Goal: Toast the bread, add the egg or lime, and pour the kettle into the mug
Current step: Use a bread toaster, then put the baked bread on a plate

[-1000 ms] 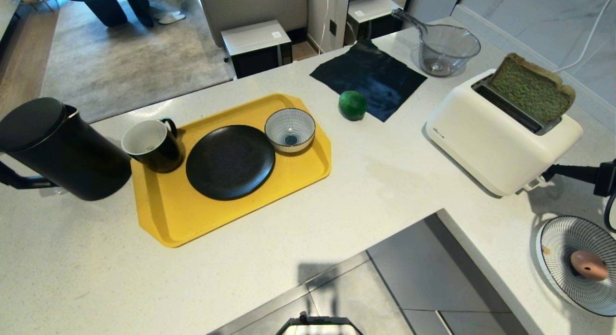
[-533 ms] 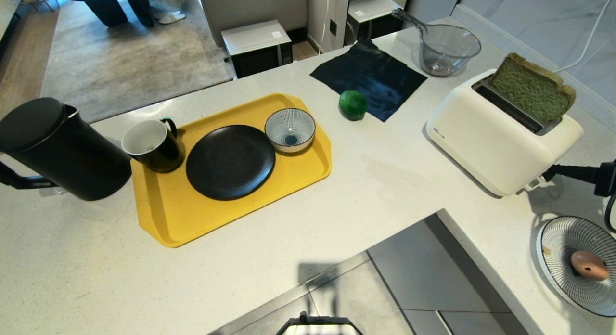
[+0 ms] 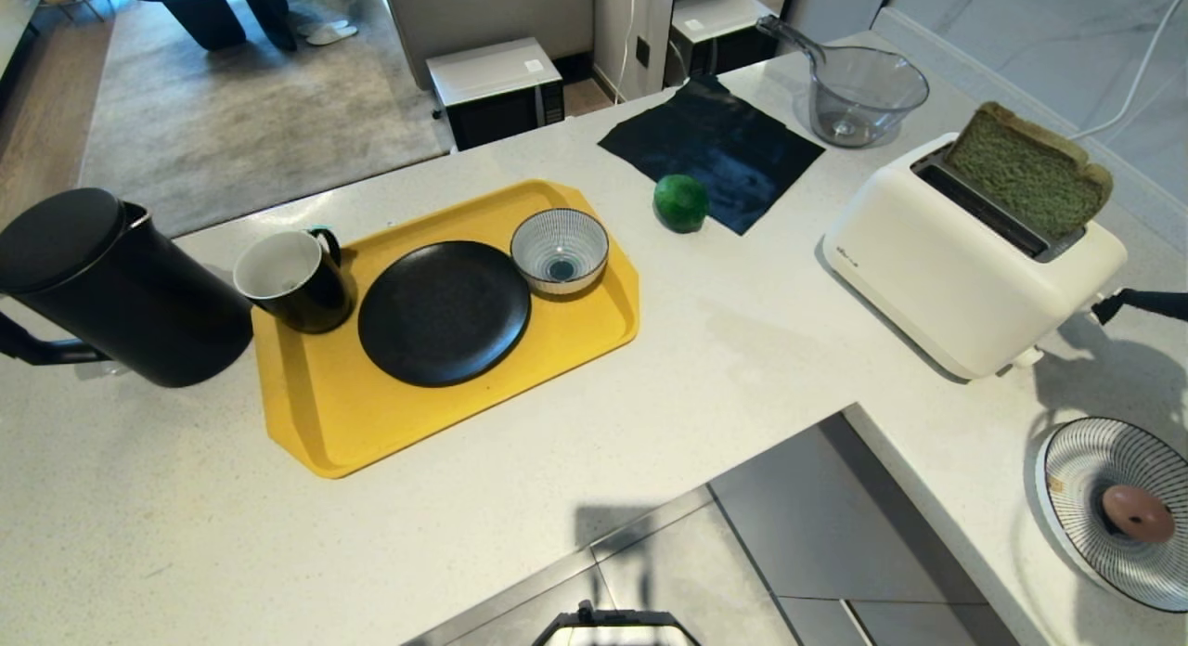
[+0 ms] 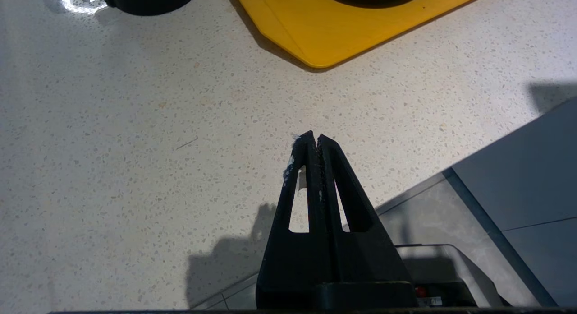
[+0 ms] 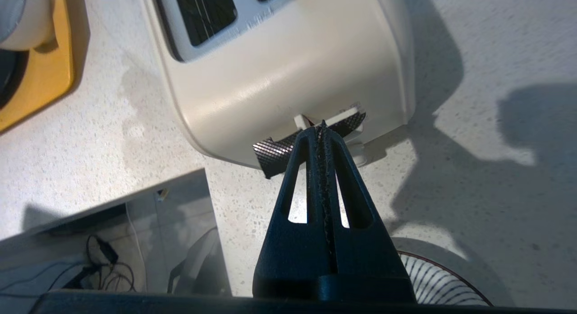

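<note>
Toaster (image 5: pixel 279 66) stands directly ahead of the right gripper (image 5: pixel 322 126), fingers clenched and empty, tips at its knurled lever (image 5: pixel 311 140). Bread (image 3: pixel 1026 173) sits raised in the slot beyond. Left gripper (image 4: pixel 314 140) clenched, parked over tabletop (image 4: pixel 135 147), farther off.

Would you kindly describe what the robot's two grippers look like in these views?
Both are matte black. The left gripper has two long tapering fingers, each with a slot-shaped cutout, ridged inner faces, and white scuffs near the tip. The right gripper has the same slotted, tapering shape with toothed inner faces.
</note>
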Robot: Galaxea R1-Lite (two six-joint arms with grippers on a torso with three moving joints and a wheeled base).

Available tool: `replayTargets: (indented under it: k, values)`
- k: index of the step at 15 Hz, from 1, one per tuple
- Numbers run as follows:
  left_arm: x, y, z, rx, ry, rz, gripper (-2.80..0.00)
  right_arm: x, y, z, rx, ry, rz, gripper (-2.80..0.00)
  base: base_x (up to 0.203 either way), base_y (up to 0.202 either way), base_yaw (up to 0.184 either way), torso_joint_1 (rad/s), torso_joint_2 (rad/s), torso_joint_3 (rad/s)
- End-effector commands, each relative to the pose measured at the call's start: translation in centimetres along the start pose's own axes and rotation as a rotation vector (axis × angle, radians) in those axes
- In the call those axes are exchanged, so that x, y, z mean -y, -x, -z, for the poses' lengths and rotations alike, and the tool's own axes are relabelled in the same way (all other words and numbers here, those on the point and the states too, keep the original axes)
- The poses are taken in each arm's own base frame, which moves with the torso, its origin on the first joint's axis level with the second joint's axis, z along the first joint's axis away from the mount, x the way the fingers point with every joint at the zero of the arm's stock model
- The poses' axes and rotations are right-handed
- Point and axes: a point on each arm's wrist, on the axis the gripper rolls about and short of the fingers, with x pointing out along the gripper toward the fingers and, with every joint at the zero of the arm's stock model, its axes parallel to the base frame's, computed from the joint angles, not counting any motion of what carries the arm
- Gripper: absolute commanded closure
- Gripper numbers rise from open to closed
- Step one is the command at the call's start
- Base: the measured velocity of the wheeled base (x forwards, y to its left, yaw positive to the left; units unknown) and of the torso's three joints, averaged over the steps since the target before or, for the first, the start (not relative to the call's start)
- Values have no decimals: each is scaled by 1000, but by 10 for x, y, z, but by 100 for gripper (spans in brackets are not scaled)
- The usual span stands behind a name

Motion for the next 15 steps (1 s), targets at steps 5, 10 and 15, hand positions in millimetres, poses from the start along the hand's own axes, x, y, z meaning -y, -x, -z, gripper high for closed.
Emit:
replayTargets:
  k: [5,10,15]
  values:
    - [0,-1,5,-14,0,0,0,-43,56,-32,139,64,83,0,0,0,0,0,0,0]
    - [0,-1,5,-14,0,0,0,-51,57,-47,144,119,94,0,0,0,0,0,0,0]
    - [0,-1,5,-14,0,0,0,-46,49,-39,85,182,123,-280,0,0,0,0,0,0]
